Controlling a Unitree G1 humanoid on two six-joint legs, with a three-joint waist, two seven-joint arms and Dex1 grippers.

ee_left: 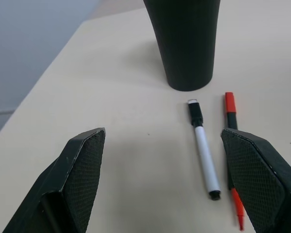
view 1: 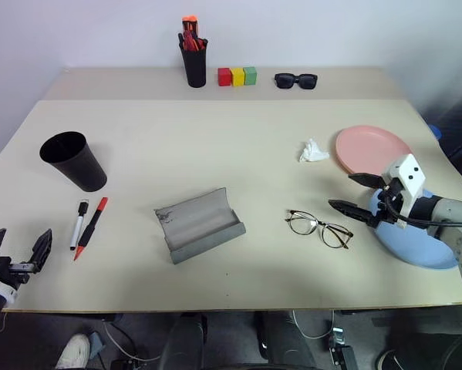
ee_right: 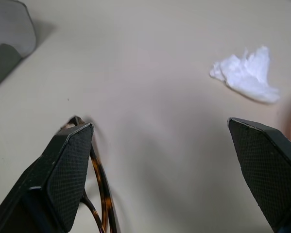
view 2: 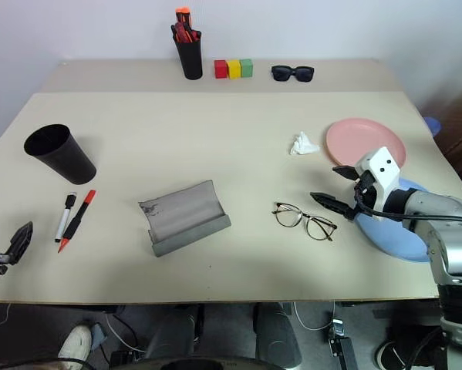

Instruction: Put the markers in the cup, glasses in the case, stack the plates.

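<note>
The black cup (view 1: 72,159) stands at the table's left. In front of it lie the two markers side by side, the white one (view 1: 78,223) and the red one (view 1: 91,227). My left gripper (view 1: 21,240) hovers open near the front-left edge, just short of them, with nothing between its fingers (ee_left: 82,179). The grey case (view 1: 197,223) lies open mid-table. The wire glasses (view 1: 318,228) rest to its right. Just beyond them my right gripper (view 1: 342,191) is open and empty, above the blue plate (view 1: 419,243). The pink plate (view 1: 372,148) sits behind it.
A crumpled tissue (view 1: 313,151) lies left of the pink plate. At the back stand a black pen holder (view 1: 193,65) with orange-red pens, three coloured blocks (view 1: 237,75) and black sunglasses (view 1: 295,80). The blue plate lies near the right edge.
</note>
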